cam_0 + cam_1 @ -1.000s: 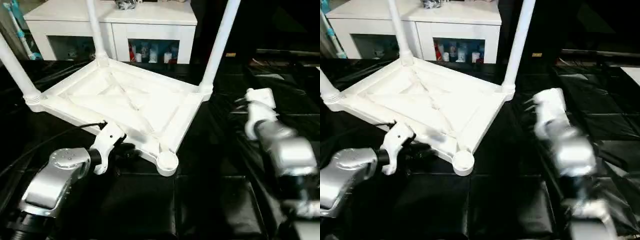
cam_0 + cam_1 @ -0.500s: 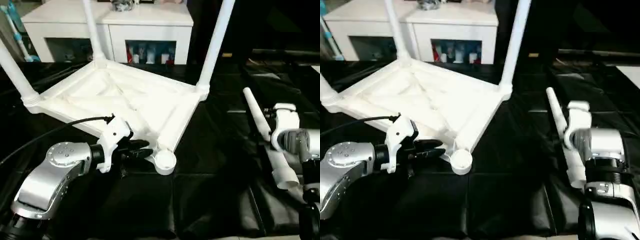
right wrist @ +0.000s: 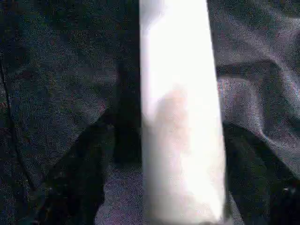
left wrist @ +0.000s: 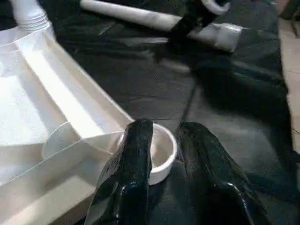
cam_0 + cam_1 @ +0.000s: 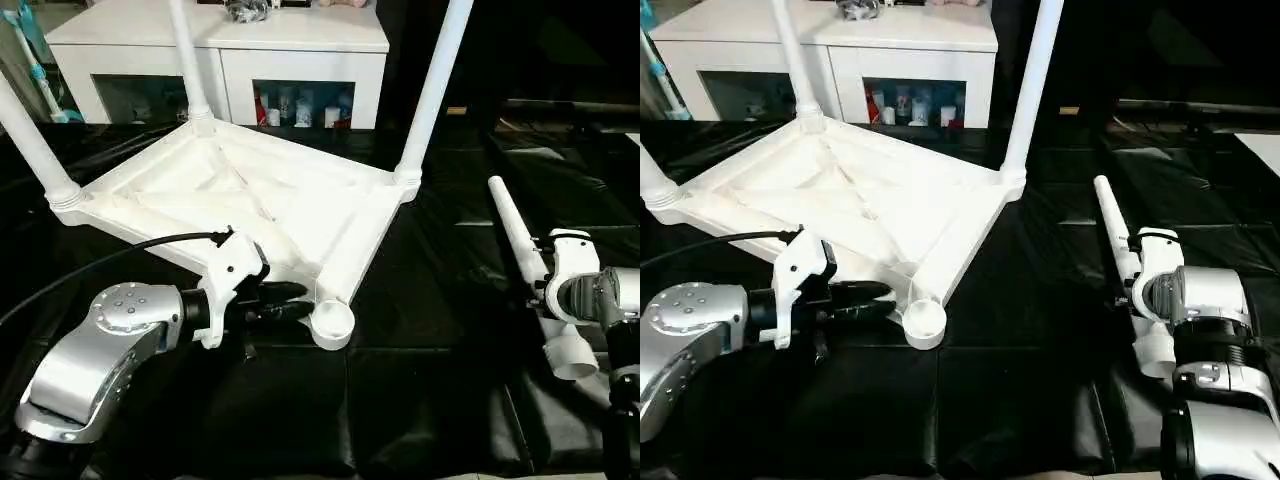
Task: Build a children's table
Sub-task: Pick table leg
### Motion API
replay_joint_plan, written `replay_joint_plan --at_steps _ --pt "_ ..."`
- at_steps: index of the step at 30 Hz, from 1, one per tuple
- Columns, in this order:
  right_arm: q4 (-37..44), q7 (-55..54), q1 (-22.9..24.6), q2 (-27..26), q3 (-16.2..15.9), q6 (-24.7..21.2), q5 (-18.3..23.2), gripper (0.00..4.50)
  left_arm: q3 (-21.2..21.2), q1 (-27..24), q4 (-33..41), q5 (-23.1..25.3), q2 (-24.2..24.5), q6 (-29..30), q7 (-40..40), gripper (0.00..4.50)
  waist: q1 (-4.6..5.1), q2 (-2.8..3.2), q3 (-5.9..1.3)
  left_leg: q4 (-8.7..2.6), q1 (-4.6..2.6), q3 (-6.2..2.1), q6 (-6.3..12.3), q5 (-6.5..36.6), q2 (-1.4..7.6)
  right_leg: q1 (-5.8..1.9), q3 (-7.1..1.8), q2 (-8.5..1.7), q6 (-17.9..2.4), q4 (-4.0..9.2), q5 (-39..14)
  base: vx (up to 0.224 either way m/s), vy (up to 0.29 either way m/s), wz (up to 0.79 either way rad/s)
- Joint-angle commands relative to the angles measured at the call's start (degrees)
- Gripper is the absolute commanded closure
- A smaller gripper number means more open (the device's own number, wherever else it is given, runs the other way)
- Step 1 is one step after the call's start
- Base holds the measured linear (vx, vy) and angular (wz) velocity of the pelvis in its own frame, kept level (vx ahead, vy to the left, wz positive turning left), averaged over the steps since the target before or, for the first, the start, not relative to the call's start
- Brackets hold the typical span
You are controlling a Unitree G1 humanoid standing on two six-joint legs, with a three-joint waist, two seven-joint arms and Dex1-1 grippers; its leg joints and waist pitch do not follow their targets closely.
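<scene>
Left fingers (image 4: 136, 164) sat just beside empty corner socket (image 5: 332, 322), rim not gripped. Right fingers (image 3: 79, 183) straddled loose leg (image 5: 525, 262), spread either side, grip not yet evident. Tabletop (image 5: 250, 200) lay upside down on black-covered floor (image 5: 420, 400); three legs upright in other sockets. Loose leg lay right of socket, well apart.

Advice: close squarely mid-leg, lift level, bring wide end over socket, grip table with left hand against sliding.

Kids' table, upside down, 3 of 4 legs in.
White top (image 5: 250, 200) ribbed side up on black mat; near corner socket (image 5: 332, 321) empty; 4th leg (image 5: 527, 262) lies loose to its right.
</scene>
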State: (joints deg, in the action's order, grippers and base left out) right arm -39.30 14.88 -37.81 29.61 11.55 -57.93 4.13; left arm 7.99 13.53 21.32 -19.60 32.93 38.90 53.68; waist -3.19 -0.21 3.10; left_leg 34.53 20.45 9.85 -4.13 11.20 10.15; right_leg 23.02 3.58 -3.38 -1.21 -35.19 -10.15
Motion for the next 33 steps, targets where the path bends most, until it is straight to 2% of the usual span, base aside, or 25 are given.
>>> replay_joint_plan --at_steps 1,3,5,8,10,12,15,16,17,18,20,23,24,26,27,28,29,30,31,33 --pt "-1.5 0.2 -0.1 0.9 0.1 0.2 0.2 1.37 1.1 0.0 1.5 -0.6 0.9 0.4 1.0 3.23 -0.08 -0.6 -3.51 -3.45 -0.14 -0.29 0.91 8.6 2.03 -2.88 -2.68 -3.86 -10.7 4.31 -15.7 0.0 0.0 0.0" --pt "-1.8 0.1 -0.1 0.8 0.0 0.3 0.2 1.63 1.3 0.0 1.8 -0.8 1.2 0.6 1.3 3.23 -0.13 -0.5 -3.51 -3.44 -0.23 -0.29 0.67 8.8 2.03 -2.79 -2.64 -3.81 -10.5 4.33 -16.3 0.0 0.0 0.0" --pt "-2.3 0.0 -0.2 0.7 0.2 0.6 0.3 1.69 1.2 0.3 1.9 -1.9 1.3 1.7 1.7 3.23 -0.14 -0.39 -3.51 -3.46 -0.22 -0.31 0.37 9.0 2.04 -2.79 -2.64 -3.81 -10.6 4.28 -16.2 0.0 0.0 0.0" --pt "-2.8 -0.2 -0.3 0.7 0.3 1.1 0.3 1.95 0.1 1.1 1.2 -2.9 0.0 2.8 0.5 3.23 -0.09 -0.46 -3.49 -3.45 -0.18 -0.3 0.23 9.3 1.97 -2.85 -2.63 -3.76 -10.7 4.34 -16.1 0.0 0.0 0.0" --pt "-3.3 -0.6 -0.3 0.6 0.7 1.6 0.4 2.16 -2.7 3.5 -1.5 -3.2 -3.4 2.9 -4.0 2.89 -0.09 -0.47 -3.49 -3.36 -0.27 -0.22 0.11 9.7 1.93 -2.79 -2.64 -3.68 -10.7 4.45 -16.5 0.0 0.0 0.0" --pt "-3.4 -1.5 -0.1 0.4 1.6 2.0 0.5 2.28 -3.0 4.4 -2.4 -3.3 -4.1 2.3 -4.5 2.86 -0.19 -0.48 -3.53 -3.37 -0.31 -0.31 0.06 10.0 1.91 -2.88 -2.59 -3.69 -10.5 4.55 -16.8 0.0 0.0 0.0" --pt "-3.4 -1.6 0.2 0.2 2.1 2.2 0.9 2.6 -2.4 4.3 -2.0 -3.7 -3.6 2.6 -3.8 2.46 -0.21 -0.61 -3.56 -3.38 -0.16 -0.39 0.23 9.7 1.86 -2.94 -2.54 -3.82 -9.6 4.54 -17.5 0.0 0.0 0.0" --pt "-3.4 -1.6 0.3 0.2 2.1 2.2 1.0 2.63 -2.3 4.2 -1.9 -3.7 -3.5 2.8 -3.7 2.44 -0.2 -0.61 -3.57 -3.39 -0.1 -0.39 0.3 9.5 1.86 -2.96 -2.55 -3.8 -9.5 4.52 -17.5 0.0 0.0 0.0" --pt "-3.4 -1.6 0.5 0.1 2.2 2.3 1.1 2.66 -2.0 4.0 -1.6 -3.9 -3.0 3.1 -3.5 2.45 -0.17 -0.35 -3.65 -3.4 -0.08 -0.44 0.28 9.0 1.91 -2.97 -2.5 -3.76 -9.7 4.4 -16.6 0.0 0.0 0.0" --pt "-3.3 -1.6 0.5 0.0 2.3 2.3 1.1 2.68 -2.0 4.0 -1.6 -4.0 -3.1 3.1 -3.5 2.41 -0.11 -0.42 -3.66 -3.39 -0.07 -0.43 0.37 8.9 1.92 -2.96 -2.48 -3.71 -10.0 4.34 -15.8 0.0 0.0 0.0" --pt "-2.3 -2.2 1.0 -0.2 2.7 2.5 1.3 2.69 -2.1 4.2 -2.0 -3.9 -3.3 3.2 -4.1 2.01 -0.17 -0.17 -3.68 -3.37 -0.15 -0.42 0.4 8.8 1.94 -2.96 -2.5 -3.71 -10.6 4.23 -14.7 0.0 0.0 0.0" --pt "-0.1 -3.1 1.3 -0.4 3.2 4.5 1.3 2.69 -3.0 4.9 -2.6 -4.2 -4.3 3.3 -5.3 1.98 -0.19 -0.26 -3.6 -3.41 -0.12 -0.36 0.34 9.1 1.97 -2.97 -2.53 -3.71 -10.7 4.32 -14.5 0.0 0.0 0.0" --pt "3.5 -4.7 1.5 -1.0 4.6 8.3 1.7 2.69 -4.4 6.1 -3.5 -4.7 -5.9 3.4 -7.2 1.85 -0.25 -0.17 -3.59 -3.39 -0.16 -0.32 0.17 9.5 1.98 -2.91 -2.56 -3.75 -10.5 4.4 -14.8 0.0 0.0 0.0" --pt "8.4 -8.8 1.1 -2.7 8.1 19.3 2.4 2.69 -6.8 8.0 -4.7 -6.2 -8.8 4.1 -10.0 1.56 -0.28 -0.35 -3.71 -3.32 -0.12 -0.25 -0.27 9.5 1.92 -2.89 -2.56 -3.91 -9.9 4.52 -15.6 0.0 0.0 0.0" --pt "9.2 -9.3 1.0 -3.0 8.6 20.6 2.5 2.7 -7.1 8.4 -4.8 -6.5 -9.3 4.3 -10.4 1.56 -0.32 -0.54 -3.87 -3.31 -0.16 -0.31 -0.17 9.1 1.86 -3.01 -2.48 -3.84 -9.5 4.35 -15.6 0.0 0.0 0.0" --pt "10.8 -10.5 0.7 -3.7 9.8 23.6 2.9 2.7 -7.9 9.1 -5.3 -7.3 -10.5 4.5 -11.4 1.44 -0.37 -0.37 -3.89 -3.34 -0.08 -0.31 0.06 8.7 1.9 -3.03 -2.51 -3.89 -9.4 4.27 -15.2 0.0 0.0 0.0" --pt "15.5 -15.2 0.1 -7.0 12.8 31.2 3.9 2.7 -9.4 11.2 -6.4 -9.6 -14.2 5.2 -13.6 1.25 -0.21 -0.52 -3.75 -3.32 -0.05 -0.27 0.38 8.7 1.83 -2.93 -2.44 -3.71 -9.0 4.37 -15.6 0.0 0.0 0.0" --pt "16.7 -16.4 -0.1 -7.8 13.5 32.9 4.2 2.7 -9.7 11.7 -6.7 -10.1 -15.1 5.3 -14.2 1.25 -0.26 -0.55 -3.77 -3.2 -0.17 0.03 0.27 8.6 1.7 -2.59 -2.64 -3.77 -8.3 4.47 -16.0 0.0 0.0 0.0" --pt "21.6 -18.3 0.8 -10.6 12.8 39.7 3.6 2.7 -10.4 13.7 -8.0 -11.4 -18.6 5.3 -16.5 1.13 -0.28 -0.7 -3.87 -3.22 -0.09 -0.03 0.33 8.3 1.67 -2.72 -2.54 -3.69 -8.0 4.38 -15.9 0.0 0.0 0.0" --pt "24.8 -18.5 1.9 -12.4 11.0 43.9 2.8 2.7 -10.8 15.1 -9.0 -11.8 -20.7 4.7 -18.1 1.01 -0.26 -0.63 -3.93 -3.36 0.12 -0.23 1.08 6.9 1.82 -2.81 -2.45 -3.56 -7.4 4.12 -13.9 0.0 0.0 0.0"
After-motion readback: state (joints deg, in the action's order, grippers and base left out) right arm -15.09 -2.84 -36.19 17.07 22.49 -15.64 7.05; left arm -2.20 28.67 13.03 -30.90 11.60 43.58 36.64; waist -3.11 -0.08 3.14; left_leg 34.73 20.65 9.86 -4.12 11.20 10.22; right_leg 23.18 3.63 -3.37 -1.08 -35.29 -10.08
